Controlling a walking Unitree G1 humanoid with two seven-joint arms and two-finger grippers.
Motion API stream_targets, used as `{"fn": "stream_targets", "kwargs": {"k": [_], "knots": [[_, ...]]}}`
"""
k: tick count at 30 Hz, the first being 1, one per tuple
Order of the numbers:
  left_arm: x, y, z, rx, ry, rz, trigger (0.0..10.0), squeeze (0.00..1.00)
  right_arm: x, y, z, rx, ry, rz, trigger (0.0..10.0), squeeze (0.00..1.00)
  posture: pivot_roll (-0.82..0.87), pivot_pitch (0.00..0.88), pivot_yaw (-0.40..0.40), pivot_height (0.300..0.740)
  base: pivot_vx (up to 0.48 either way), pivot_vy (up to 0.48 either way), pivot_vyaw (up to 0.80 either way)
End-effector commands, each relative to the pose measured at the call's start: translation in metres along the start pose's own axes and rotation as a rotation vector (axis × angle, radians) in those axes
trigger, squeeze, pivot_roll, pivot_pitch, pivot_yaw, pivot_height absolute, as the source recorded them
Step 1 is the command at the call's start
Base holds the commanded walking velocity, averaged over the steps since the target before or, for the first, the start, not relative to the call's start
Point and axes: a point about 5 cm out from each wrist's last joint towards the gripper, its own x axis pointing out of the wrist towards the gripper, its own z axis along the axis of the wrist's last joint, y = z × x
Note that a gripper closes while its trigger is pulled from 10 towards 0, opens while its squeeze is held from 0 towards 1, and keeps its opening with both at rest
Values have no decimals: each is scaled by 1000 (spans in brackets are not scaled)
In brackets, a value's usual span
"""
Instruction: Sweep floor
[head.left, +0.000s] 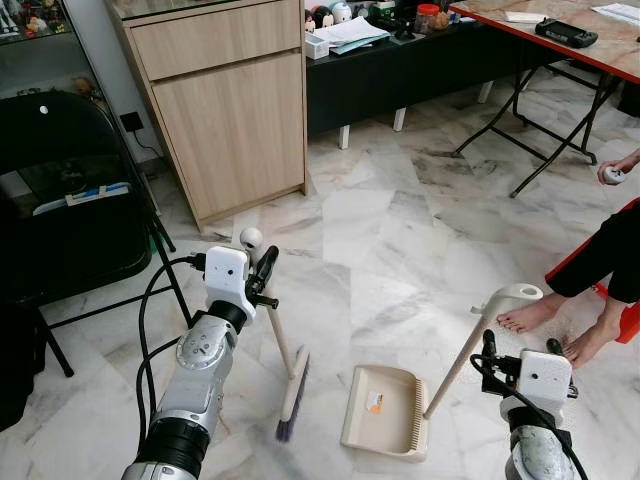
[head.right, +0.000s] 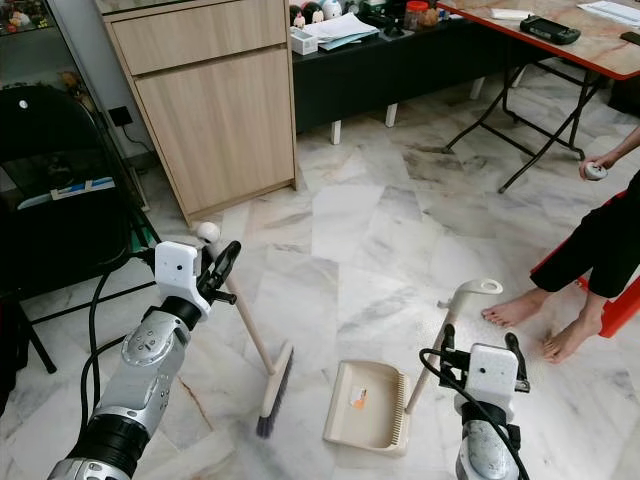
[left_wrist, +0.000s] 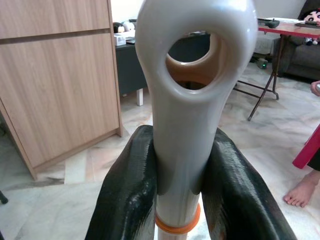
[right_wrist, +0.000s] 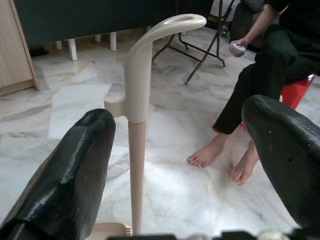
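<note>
**Left wrist view: broom handle pinched tight**

Close up, the left gripper (left_wrist: 186, 192) clamps the grey plastic broom (head.left: 291, 385), bristles on the marble floor (head.left: 390, 230). Beside it, the right gripper (right_wrist: 195, 165) gapes empty before the beige long-handled dustpan (head.left: 385, 410).

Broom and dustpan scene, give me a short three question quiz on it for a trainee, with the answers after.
1. True or false: the left gripper is shut on the cream plastic broom handle.
2. Which way does the open mouth of the beige plastic dustpan face on the marble floor? A) towards the purple broom bristles B) towards the person's bare feet C) towards the wooden cabinet
3. Fill in: the right gripper is ___, with the dustpan's upright handle ahead of it and not yet gripped.

Key: 1 true; 2 A; 3 open.
</note>
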Motion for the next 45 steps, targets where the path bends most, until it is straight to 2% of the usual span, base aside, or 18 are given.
{"fn": "stream_targets", "kwargs": {"k": [1,18,26,39,45], "knots": [[5,0,7,23,-37,-7,10000,0,0,-3,-2,4,7,-13,10000,0,33,52,20,740,0,0,0],[3,0,6,22,-33,-6,10000,0,3,-4,2,-1,-11,-4,10000,0,29,64,18,740,289,0,0],[3,1,5,19,-29,-2,10000,0,4,-5,3,-3,-13,-2,10000,0,30,59,17,740,0,0,0],[2,5,4,29,-21,5,10000,0,6,3,4,8,-10,27,10000,0,34,59,16,740,0,0,0],[2,4,3,31,-18,6,10000,0,4,-1,3,6,-9,11,10000,0,29,61,16,740,0,0,0]]}}
